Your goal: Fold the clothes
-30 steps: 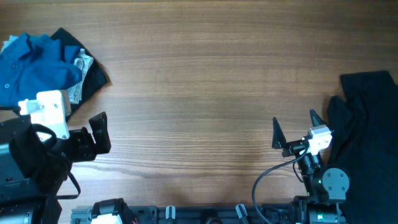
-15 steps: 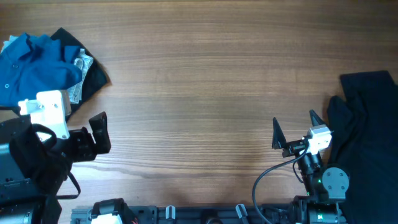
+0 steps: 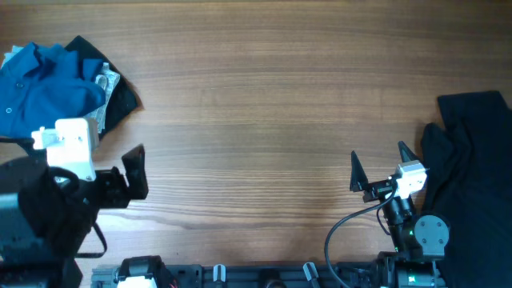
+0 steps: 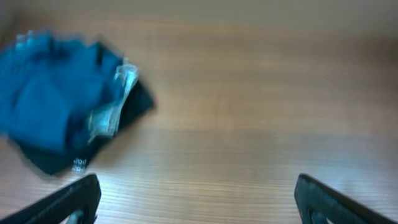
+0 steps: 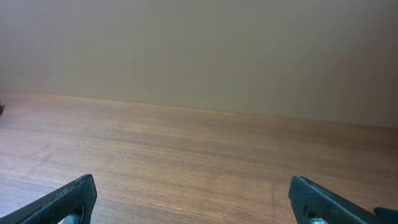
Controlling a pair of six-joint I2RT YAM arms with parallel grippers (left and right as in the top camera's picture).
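Note:
A crumpled deep-blue shirt (image 3: 36,84) lies at the table's far left on a black garment (image 3: 122,98), with a pale patterned piece (image 3: 102,100) between them. The left wrist view shows the pile blurred: the blue shirt (image 4: 46,102) over the black garment (image 4: 134,106). My left gripper (image 3: 120,172) is open and empty, just in front and to the right of the pile, not touching it; its fingertips (image 4: 74,198) stand wide apart. More black clothes (image 3: 476,168) lie at the right edge. My right gripper (image 3: 380,164) is open and empty, left of them, over bare wood.
The wooden table (image 3: 264,96) stretches between the two piles. The right wrist view shows only table top (image 5: 199,162) and a plain wall (image 5: 199,50). The arm bases and cables sit along the front edge (image 3: 240,276).
My left arm has shifted slightly to the right and toward the front edge; its wrist view is motion-blurred. The right arm and the clothes have not moved.

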